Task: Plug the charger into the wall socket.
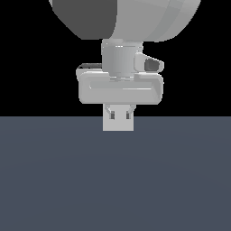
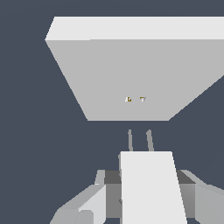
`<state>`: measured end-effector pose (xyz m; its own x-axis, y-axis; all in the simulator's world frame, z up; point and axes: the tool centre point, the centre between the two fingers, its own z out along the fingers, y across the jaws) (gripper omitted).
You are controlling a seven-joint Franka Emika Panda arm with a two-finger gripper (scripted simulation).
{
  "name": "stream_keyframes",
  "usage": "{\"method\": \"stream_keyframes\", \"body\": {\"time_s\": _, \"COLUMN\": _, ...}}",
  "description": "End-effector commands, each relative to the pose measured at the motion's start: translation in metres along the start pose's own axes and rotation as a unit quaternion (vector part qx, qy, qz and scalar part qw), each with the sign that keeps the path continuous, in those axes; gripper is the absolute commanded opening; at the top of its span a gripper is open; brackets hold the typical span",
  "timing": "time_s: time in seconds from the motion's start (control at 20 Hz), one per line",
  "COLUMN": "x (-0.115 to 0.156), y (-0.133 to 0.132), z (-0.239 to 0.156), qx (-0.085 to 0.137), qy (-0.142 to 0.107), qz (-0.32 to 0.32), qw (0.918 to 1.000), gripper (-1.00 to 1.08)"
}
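My gripper is shut on the charger, a plain white block with two thin grey prongs sticking out ahead. The wall socket is a light-grey square plate standing upright just beyond the prongs. Its two tiny dark-orange holes lie roughly in line with them. A short gap separates the prong tips from the plate. In the exterior view the gripper points down in front of the socket. The charger between the fingers blends into the plate there.
A flat dark blue-grey floor spreads under everything. The arm's large pale link fills the upper part of the exterior view, over the hand.
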<state>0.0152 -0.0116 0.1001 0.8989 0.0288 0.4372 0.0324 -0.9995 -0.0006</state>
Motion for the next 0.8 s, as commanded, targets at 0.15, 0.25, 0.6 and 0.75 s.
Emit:
{"method": "stream_keyframes", "body": {"time_s": 0.15, "x": 0.016, "y": 0.000, "z": 0.007, "qx": 0.000, "qy": 0.000, "qz": 0.000, "qw": 1.0000, "gripper": -1.00}}
{"method": "stream_keyframes", "body": {"time_s": 0.25, "x": 0.023, "y": 0.000, "z": 0.011, "qx": 0.000, "qy": 0.000, "qz": 0.000, "qw": 1.0000, "gripper": -1.00}}
{"method": "stream_keyframes", "body": {"time_s": 0.6, "x": 0.038, "y": 0.000, "z": 0.018, "qx": 0.000, "qy": 0.000, "qz": 0.000, "qw": 1.0000, "gripper": -1.00}}
{"method": "stream_keyframes", "body": {"time_s": 0.75, "x": 0.039, "y": 0.000, "z": 0.019, "qx": 0.000, "qy": 0.000, "qz": 0.000, "qw": 1.0000, "gripper": -1.00}}
